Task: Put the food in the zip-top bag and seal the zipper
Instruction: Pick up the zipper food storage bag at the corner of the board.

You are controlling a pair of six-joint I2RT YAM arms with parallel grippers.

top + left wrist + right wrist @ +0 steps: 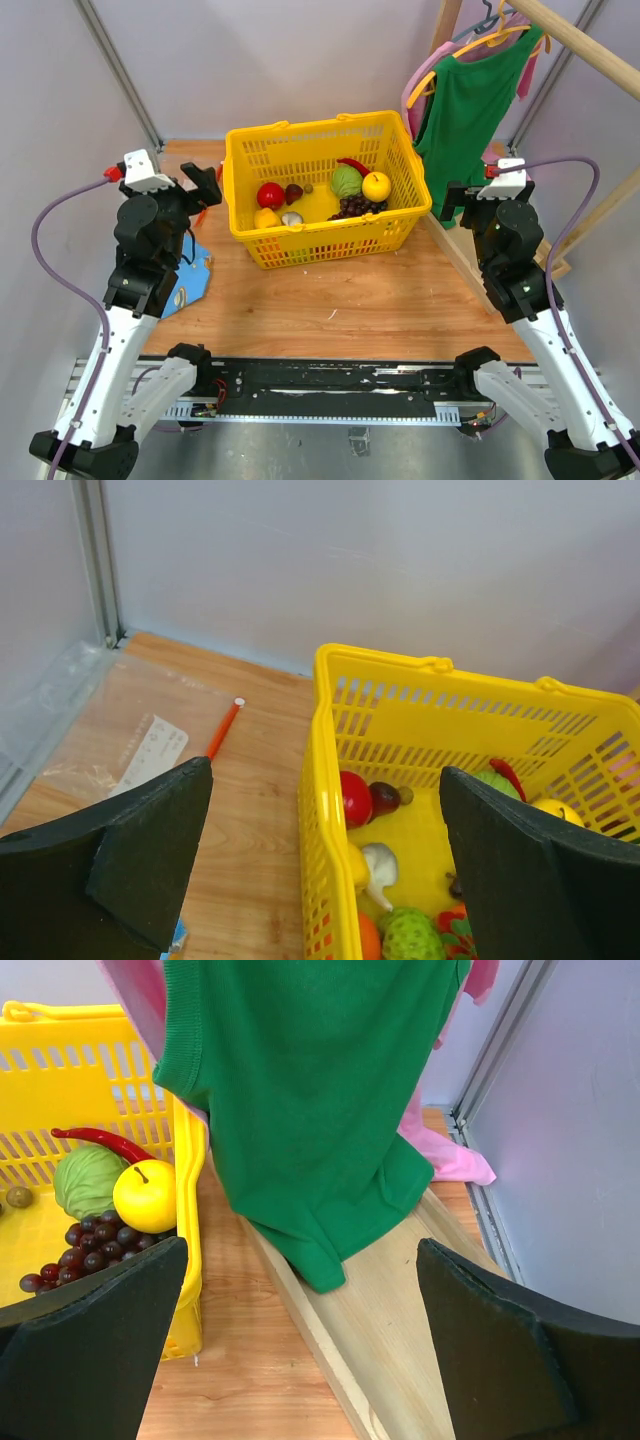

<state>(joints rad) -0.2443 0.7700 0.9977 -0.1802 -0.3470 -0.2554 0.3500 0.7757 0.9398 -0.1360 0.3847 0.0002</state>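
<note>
The food lies in a yellow lattice basket (pixel 320 243): a red fruit (pixel 270 194), a yellow pepper (pixel 266 217), a green cabbage (pixel 346 181) and a round yellow fruit (pixel 376 186), which also shows in the right wrist view (pixel 145 1196). The see-through zip-top bag (pixel 95 715) lies flat on the table left of the basket. Its red-orange zipper (pixel 222 732) faces the basket. My left gripper (pixel 325 780) is open and empty above the basket's left rim. My right gripper (pixel 302 1260) is open and empty, right of the basket.
A green shirt (pixel 475 85) and a pink garment (pixel 440 1150) hang from a wooden rack at the back right; its base board (pixel 400 1320) lies under my right gripper. A blue sheet (pixel 192 275) lies under my left arm. Walls close in the table.
</note>
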